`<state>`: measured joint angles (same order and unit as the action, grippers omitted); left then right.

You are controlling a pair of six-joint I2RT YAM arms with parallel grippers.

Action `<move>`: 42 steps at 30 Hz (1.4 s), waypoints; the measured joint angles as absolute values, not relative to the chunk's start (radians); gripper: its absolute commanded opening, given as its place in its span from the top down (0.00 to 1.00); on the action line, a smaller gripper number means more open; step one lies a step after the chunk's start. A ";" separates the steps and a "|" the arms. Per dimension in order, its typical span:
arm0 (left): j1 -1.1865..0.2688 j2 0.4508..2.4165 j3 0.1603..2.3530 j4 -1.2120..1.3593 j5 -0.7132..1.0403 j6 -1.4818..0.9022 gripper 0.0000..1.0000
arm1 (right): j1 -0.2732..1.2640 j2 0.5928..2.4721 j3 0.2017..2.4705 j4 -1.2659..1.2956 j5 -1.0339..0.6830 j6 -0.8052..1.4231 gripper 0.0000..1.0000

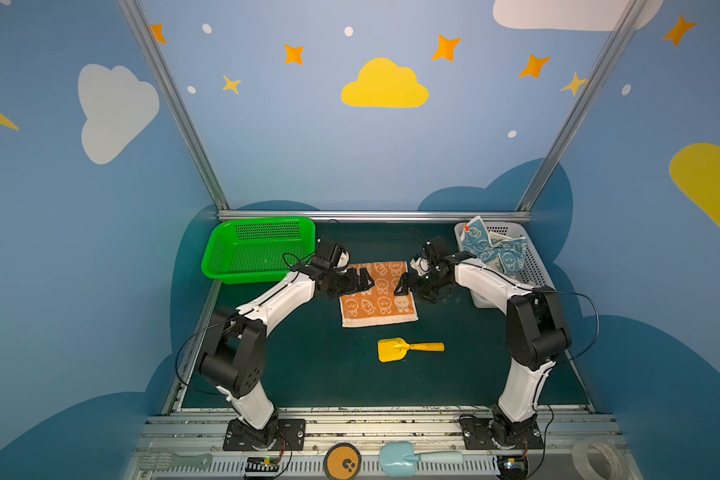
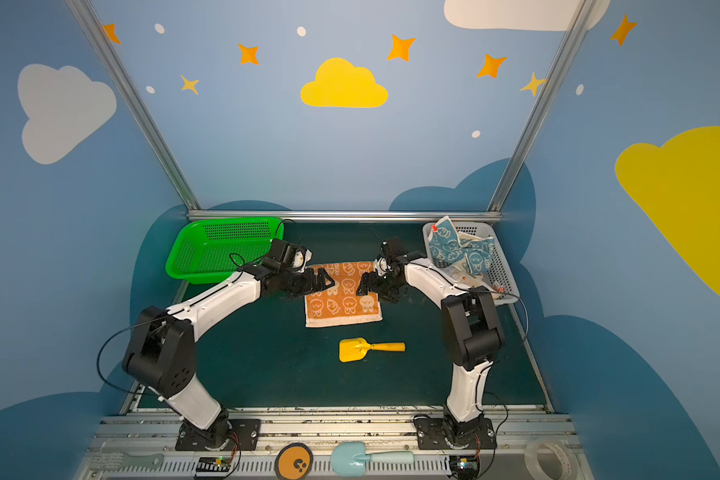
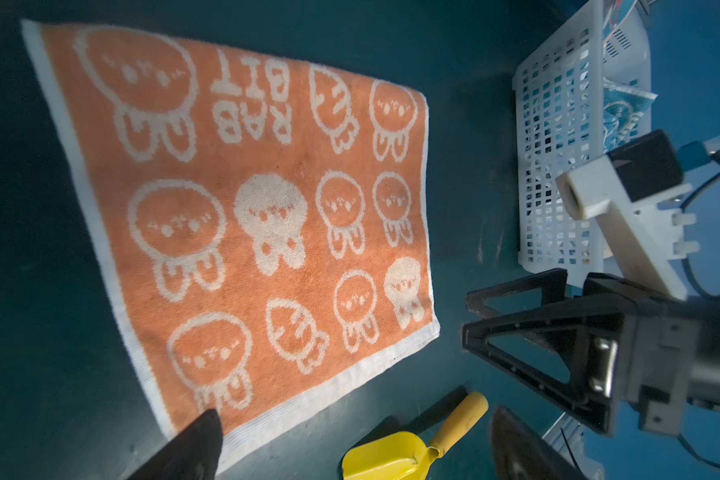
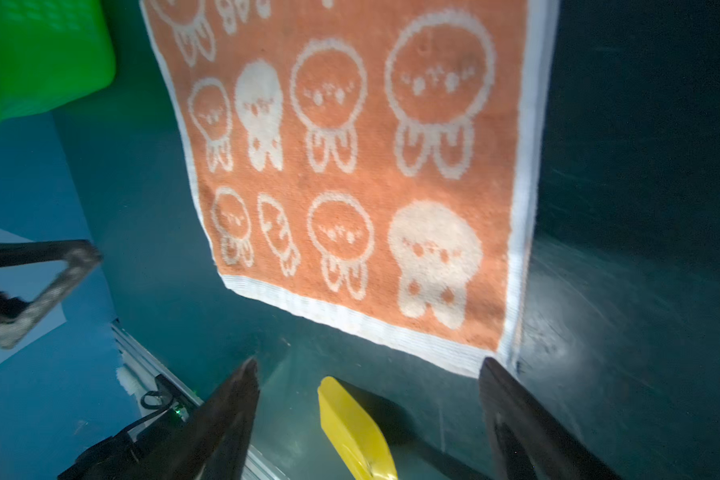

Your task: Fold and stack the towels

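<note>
Jaws of the left gripper (image 1: 367, 283) and right gripper (image 1: 400, 286) are standing wide apart, gripping nothing, hovering over opposite side edges of the orange towel (image 1: 377, 305), which is lying flat. Right of that towel, a blue-faced towel (image 1: 489, 249) is sitting crumpled in the white basket (image 1: 535, 270).

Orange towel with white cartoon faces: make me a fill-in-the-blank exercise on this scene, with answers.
The orange terry towel with white cartoon faces lies flat, not yet ___.
The crumpled blue-patterned towel sits in the ___ slotted plastic basket.
The plastic toy shovel nearest the orange towel is ___.
Answers: folded; white; yellow.
</note>
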<state>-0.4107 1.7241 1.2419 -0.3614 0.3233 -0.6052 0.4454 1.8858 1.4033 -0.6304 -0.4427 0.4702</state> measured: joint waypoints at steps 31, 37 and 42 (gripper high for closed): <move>-0.385 1.896 1.407 -0.419 0.323 -0.553 0.01 | 0.422 1.930 1.542 -0.694 -0.470 0.489 0.10; -0.319 1.940 1.602 -0.410 0.347 -0.572 0.01 | 0.363 2.069 1.893 -0.720 -0.521 0.494 0.10; -0.293 2.096 1.751 -0.418 0.356 -0.592 0.01 | 0.345 2.269 2.085 -0.735 -0.568 0.503 0.11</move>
<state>-0.2932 2.0964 1.7508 -0.4179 0.3561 -0.5919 0.3447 2.2688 2.0846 -0.7349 -0.5678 0.5026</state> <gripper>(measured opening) 0.994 0.895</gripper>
